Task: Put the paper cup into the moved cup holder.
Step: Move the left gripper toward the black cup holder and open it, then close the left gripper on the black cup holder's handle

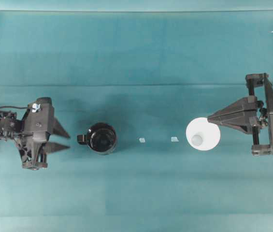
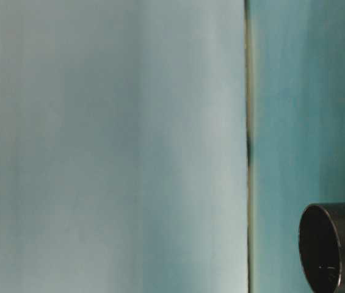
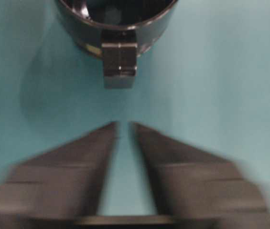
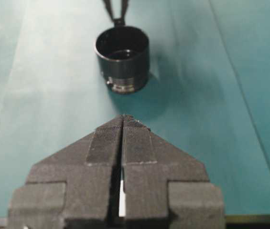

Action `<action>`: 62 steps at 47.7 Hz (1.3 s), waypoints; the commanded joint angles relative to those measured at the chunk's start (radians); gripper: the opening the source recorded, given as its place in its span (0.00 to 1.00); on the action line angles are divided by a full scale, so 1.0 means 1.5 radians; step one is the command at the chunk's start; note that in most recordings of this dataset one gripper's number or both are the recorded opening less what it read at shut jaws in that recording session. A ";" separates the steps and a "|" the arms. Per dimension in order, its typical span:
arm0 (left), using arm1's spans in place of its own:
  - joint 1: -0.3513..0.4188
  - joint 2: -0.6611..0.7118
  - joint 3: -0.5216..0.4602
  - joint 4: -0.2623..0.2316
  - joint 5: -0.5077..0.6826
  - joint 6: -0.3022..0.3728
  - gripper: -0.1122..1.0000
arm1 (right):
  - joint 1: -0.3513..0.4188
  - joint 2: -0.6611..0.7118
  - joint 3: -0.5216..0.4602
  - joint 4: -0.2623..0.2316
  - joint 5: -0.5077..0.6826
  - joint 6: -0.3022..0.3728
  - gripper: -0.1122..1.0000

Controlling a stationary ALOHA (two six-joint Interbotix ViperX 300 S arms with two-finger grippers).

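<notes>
Left end effector (image 3: 124,125), jaws parted, faces the cup holder (image 3: 118,28) tab.

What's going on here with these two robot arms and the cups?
Two arms face each other across a teal table. The left gripper is open, empty, just short of the black cup holder. The right gripper has its fingers shut on nothing, held well above the white paper cup. The cup sits well apart from the holder, so it isn't in yet.

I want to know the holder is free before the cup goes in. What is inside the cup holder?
Nothing shows inside the cup holder: only its glossy black interior. The paper cup stands apart on the cloth.
</notes>
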 commanded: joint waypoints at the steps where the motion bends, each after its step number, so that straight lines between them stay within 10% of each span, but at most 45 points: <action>1: 0.003 0.000 -0.005 0.000 -0.012 -0.014 0.66 | 0.000 0.002 -0.013 0.001 -0.002 0.005 0.08; 9: 0.017 0.013 -0.008 0.000 -0.017 -0.065 0.95 | -0.001 0.002 -0.013 0.001 -0.001 0.005 0.08; 62: 0.014 0.096 -0.065 0.000 -0.080 -0.073 0.92 | -0.001 0.001 -0.013 0.001 0.010 0.005 0.08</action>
